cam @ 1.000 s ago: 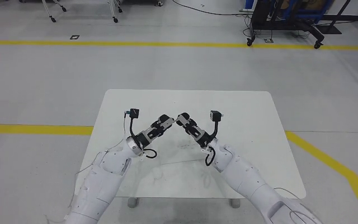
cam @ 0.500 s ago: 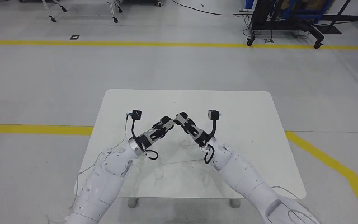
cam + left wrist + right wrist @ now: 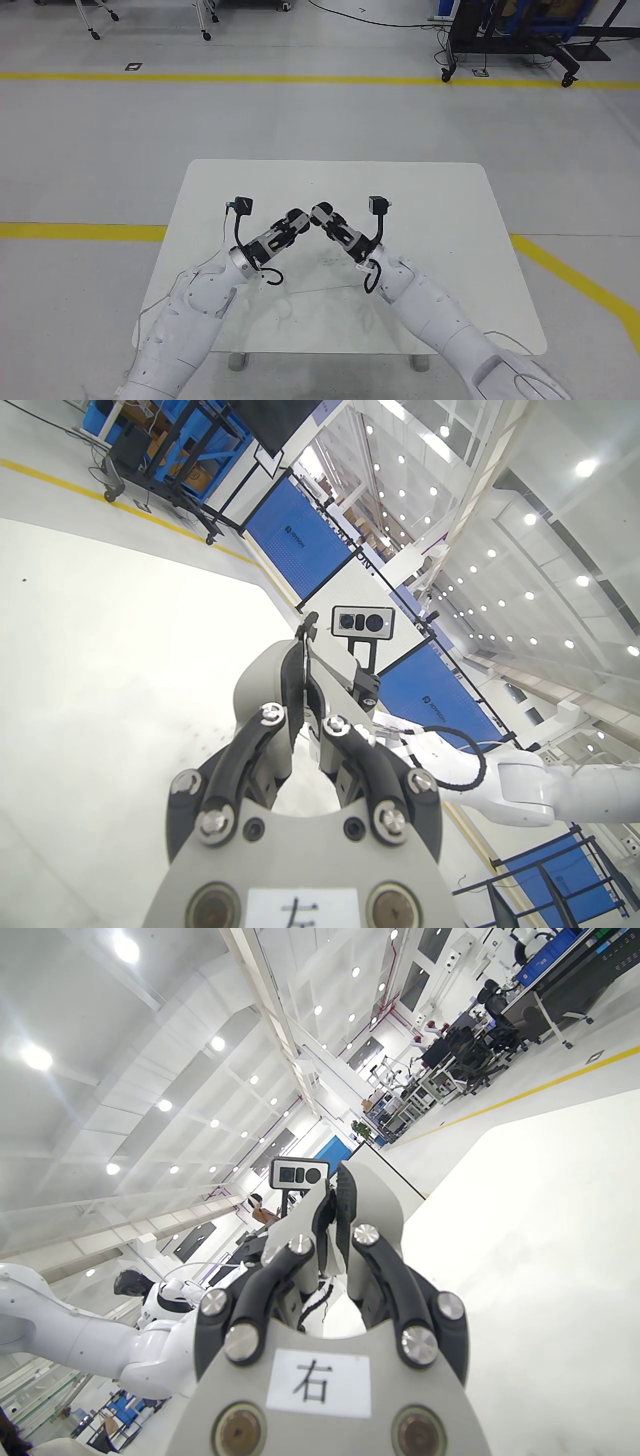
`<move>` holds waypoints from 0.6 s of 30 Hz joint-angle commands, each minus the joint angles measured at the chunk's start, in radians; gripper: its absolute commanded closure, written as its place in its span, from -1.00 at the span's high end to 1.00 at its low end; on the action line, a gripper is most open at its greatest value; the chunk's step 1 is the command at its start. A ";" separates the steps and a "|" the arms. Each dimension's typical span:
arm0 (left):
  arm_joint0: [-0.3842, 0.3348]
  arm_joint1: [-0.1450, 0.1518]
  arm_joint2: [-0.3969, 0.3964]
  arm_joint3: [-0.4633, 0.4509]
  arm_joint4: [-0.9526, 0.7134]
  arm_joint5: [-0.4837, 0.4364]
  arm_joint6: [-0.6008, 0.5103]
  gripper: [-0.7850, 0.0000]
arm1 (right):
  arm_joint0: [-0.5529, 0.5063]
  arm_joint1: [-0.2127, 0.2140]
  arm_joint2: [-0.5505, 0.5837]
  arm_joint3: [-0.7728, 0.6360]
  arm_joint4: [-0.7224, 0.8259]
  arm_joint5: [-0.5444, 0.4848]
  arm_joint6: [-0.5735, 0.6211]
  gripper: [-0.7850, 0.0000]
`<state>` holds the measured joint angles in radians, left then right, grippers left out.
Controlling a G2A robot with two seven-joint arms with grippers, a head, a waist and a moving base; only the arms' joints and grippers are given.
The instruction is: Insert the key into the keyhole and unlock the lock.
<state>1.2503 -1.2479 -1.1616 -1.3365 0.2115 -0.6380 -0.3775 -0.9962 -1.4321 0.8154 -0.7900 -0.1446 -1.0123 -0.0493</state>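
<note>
Going slow seems best — left gripper [image 3: 307, 631] and right gripper [image 3: 339, 1175] fingers [image 3: 377, 1213] are squeezed tight. Can't tell what's held.

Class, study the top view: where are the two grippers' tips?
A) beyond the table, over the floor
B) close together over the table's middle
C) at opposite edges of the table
B: the left gripper and right gripper point at each other, nearly tip to tip, above the middle of the table.

table [image 3: 440, 200] smooth matt white; left hand [image 3: 305, 650] matt grey plastic, shiny metal screws [image 3: 269, 713].
</note>
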 commanded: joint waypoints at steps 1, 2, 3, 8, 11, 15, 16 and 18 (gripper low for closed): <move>0.001 0.001 -0.003 -0.002 0.004 -0.002 0.003 -1.00 | -0.001 0.000 0.002 0.002 -0.004 0.000 -0.001 1.00; 0.001 0.002 -0.006 -0.003 0.012 -0.004 0.004 -1.00 | -0.001 0.000 0.002 0.002 -0.004 0.000 -0.001 1.00; 0.001 0.003 -0.012 -0.004 0.024 -0.003 0.014 -1.00 | -0.001 0.000 0.002 0.002 -0.004 0.000 -0.001 1.00; 0.007 0.006 -0.030 -0.010 0.066 0.012 0.052 -1.00 | -0.001 0.000 0.002 0.002 -0.004 0.000 -0.001 1.00; 0.007 0.006 -0.030 -0.010 0.066 0.012 0.052 -1.00 | -0.001 0.000 0.002 0.002 -0.004 0.000 -0.001 1.00; 0.010 0.006 -0.031 -0.011 0.062 0.021 0.059 -1.00 | 0.008 0.004 0.009 0.002 -0.051 0.035 0.003 1.00; 0.013 0.006 -0.034 -0.015 0.057 0.032 0.064 -1.00 | 0.012 0.011 0.022 -0.005 -0.104 0.060 -0.005 1.00; 0.015 0.008 -0.039 -0.023 0.076 0.042 0.061 -1.00 | 0.014 0.028 0.050 -0.012 -0.174 0.047 0.015 1.00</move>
<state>1.2636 -1.2413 -1.1982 -1.3549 0.2739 -0.6015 -0.3137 -0.9852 -1.4147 0.8484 -0.7998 -0.2416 -0.9567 -0.0510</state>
